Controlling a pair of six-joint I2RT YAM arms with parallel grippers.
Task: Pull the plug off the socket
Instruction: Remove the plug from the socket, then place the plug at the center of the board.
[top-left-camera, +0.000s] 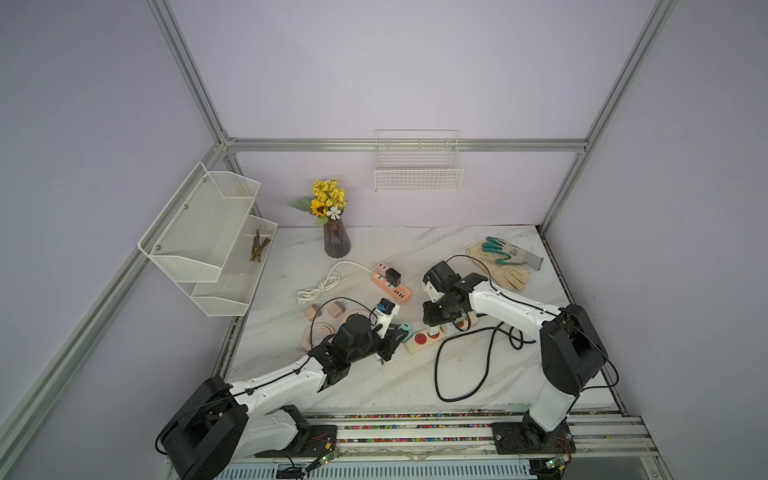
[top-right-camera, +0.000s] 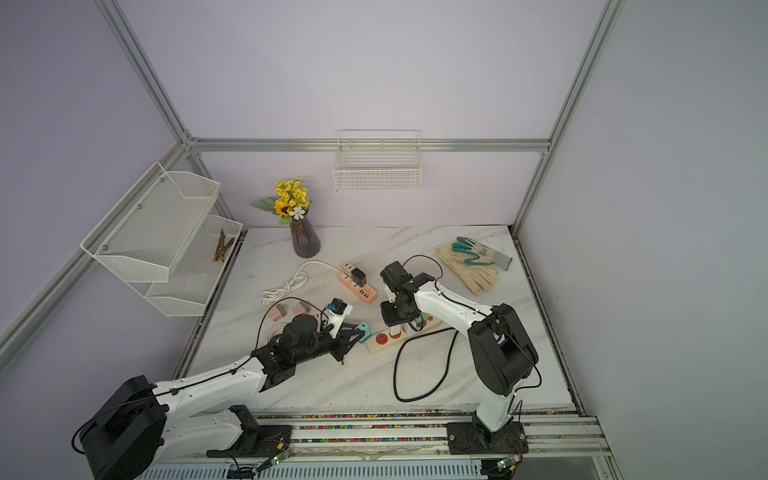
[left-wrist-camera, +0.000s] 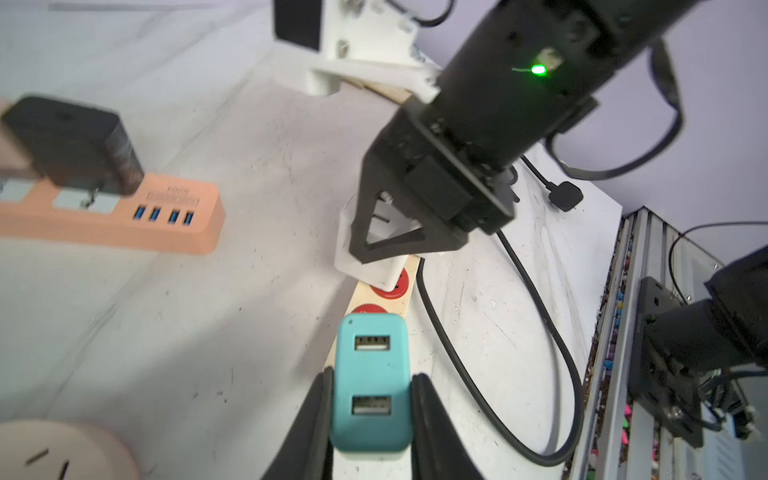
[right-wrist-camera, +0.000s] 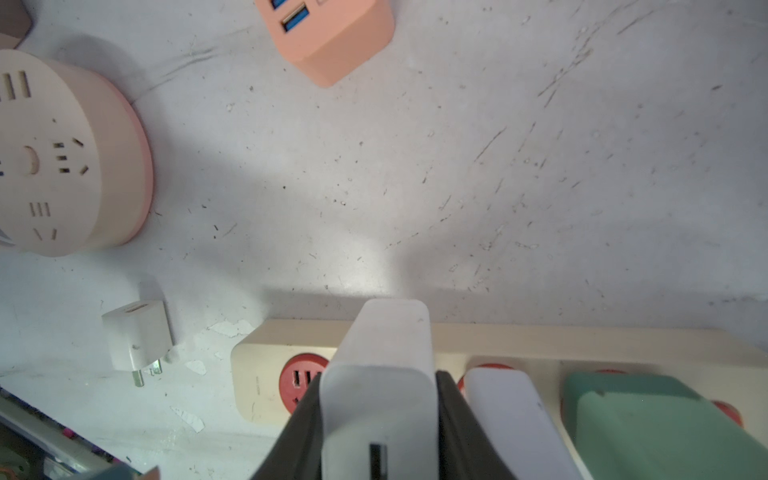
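left fingers (left-wrist-camera: 316, 415) clamp teal plug (left-wrist-camera: 371, 386) | right fingers (right-wrist-camera: 303, 436) clamp white plug (right-wrist-camera: 378, 399) | scuffed marble tabletop (top-left-camera: 374, 382) | lilac walls (top-left-camera: 395, 62)

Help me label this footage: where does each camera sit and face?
Top views: high behind the robot, looking down and forward at the table; both arms show.
Left wrist: on the left arm, looking along the left gripper, shut on the teal charger.
Right wrist: on the right arm, looking down past the right gripper, shut on the white charger.
Shared: both wrist views show the cream power strip.
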